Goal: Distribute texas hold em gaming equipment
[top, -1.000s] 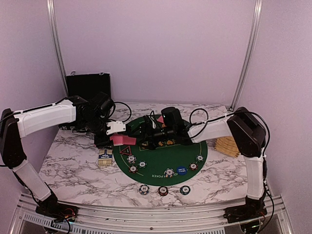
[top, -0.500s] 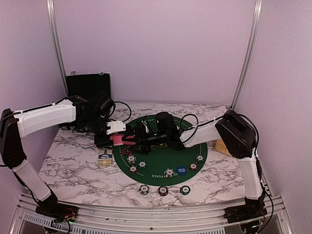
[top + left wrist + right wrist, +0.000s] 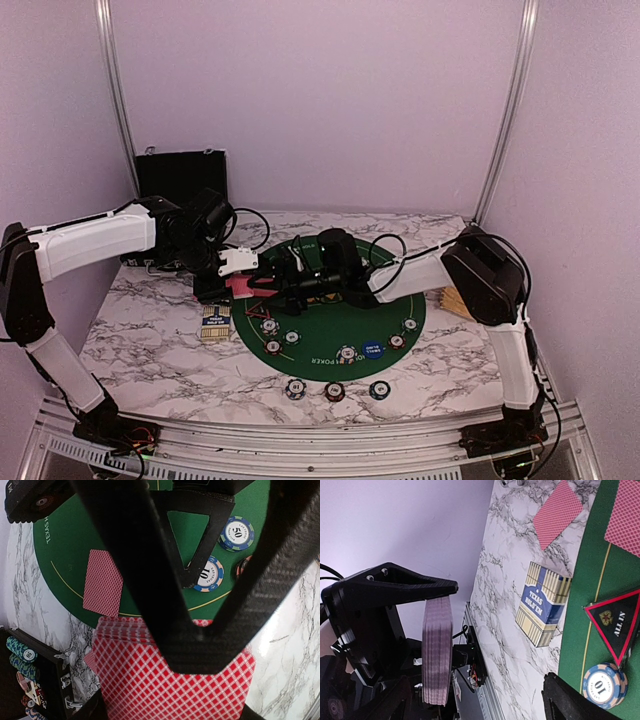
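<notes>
Currently deck of red-backed cards clamped in left pincer, held off counter at left rim of green poker mat. Right pincer spread wide, just beside deck on mat side, fingers apart from it in right wrist view. Near deck: two cards face down, one on mat, one on marble. Nearby: red-rimmed All In triangle and 10 chip on mat, Texas Hold'em card box on marble beside mat.
</notes>
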Motion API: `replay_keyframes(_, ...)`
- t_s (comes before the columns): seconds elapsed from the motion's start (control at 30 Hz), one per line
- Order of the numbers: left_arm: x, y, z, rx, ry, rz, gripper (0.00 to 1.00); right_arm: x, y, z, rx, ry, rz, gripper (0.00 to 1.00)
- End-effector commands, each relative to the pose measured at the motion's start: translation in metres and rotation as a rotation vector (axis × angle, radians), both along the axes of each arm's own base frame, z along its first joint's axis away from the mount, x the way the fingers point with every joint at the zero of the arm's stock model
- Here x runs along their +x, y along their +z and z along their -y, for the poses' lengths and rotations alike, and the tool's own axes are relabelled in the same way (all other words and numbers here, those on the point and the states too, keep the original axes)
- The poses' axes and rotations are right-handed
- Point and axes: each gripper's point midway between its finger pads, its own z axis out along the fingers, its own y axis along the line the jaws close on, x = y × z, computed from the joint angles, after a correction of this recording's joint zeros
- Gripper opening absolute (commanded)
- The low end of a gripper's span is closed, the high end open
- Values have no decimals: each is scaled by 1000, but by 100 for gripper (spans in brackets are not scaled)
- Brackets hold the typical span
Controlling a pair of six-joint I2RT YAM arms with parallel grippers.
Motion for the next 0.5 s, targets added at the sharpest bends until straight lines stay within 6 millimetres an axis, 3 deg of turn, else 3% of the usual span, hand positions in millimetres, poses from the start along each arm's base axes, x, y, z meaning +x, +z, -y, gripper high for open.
replay_keyframes(0.0, 2, 11, 4, -32, 3, 9, 5, -1, 24, -11, 87, 17, 20, 89)
replay_keyframes(0.47, 3, 13, 6, -39, 4, 11, 5, -1, 19, -37, 122, 54, -19, 89)
